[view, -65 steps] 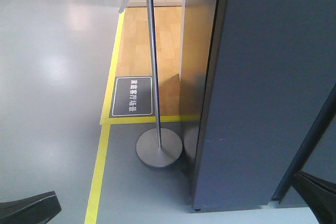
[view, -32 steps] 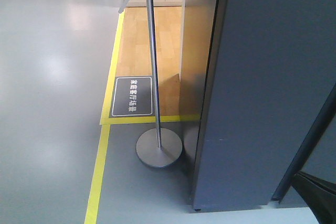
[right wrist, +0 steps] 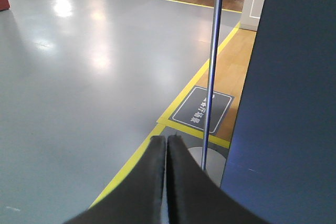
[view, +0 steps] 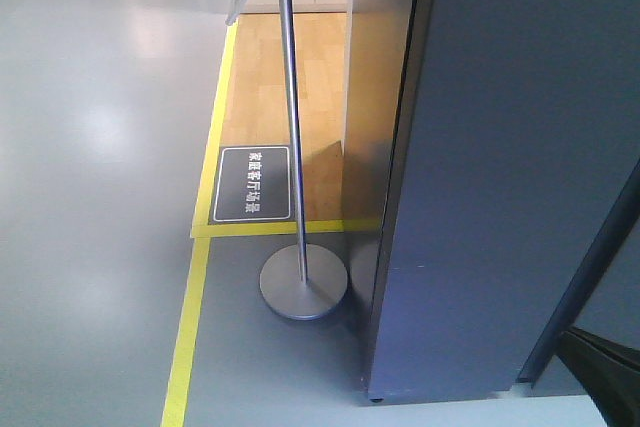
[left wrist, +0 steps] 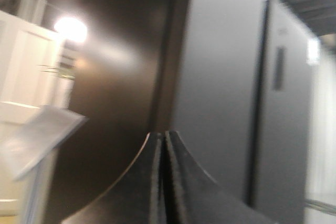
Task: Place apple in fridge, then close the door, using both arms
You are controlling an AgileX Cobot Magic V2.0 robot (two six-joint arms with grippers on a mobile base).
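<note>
The apple is not in view. The dark grey fridge (view: 500,167) fills the right of the front view. None of its white interior shows. In the blurred left wrist view my left gripper (left wrist: 164,135) is shut and empty, pointing at the fridge's (left wrist: 220,77) grey front. The door (left wrist: 286,108) panels there look flush. In the right wrist view my right gripper (right wrist: 167,139) is shut and empty. It is held over the floor, with the fridge's front (right wrist: 283,108) to its right. A black part of the right arm (view: 605,372) shows at the front view's bottom right.
A sign stand with a metal pole (view: 292,127) and round base (view: 303,287) stands just left of the fridge. It also shows in the right wrist view (right wrist: 212,66). Yellow floor tape (view: 190,317) and a dark floor label (view: 254,184) lie beside it. Grey floor stretches to the left.
The black part of the left arm at the front view's bottom left has moved out of that view. The fridge and stand have not moved.
</note>
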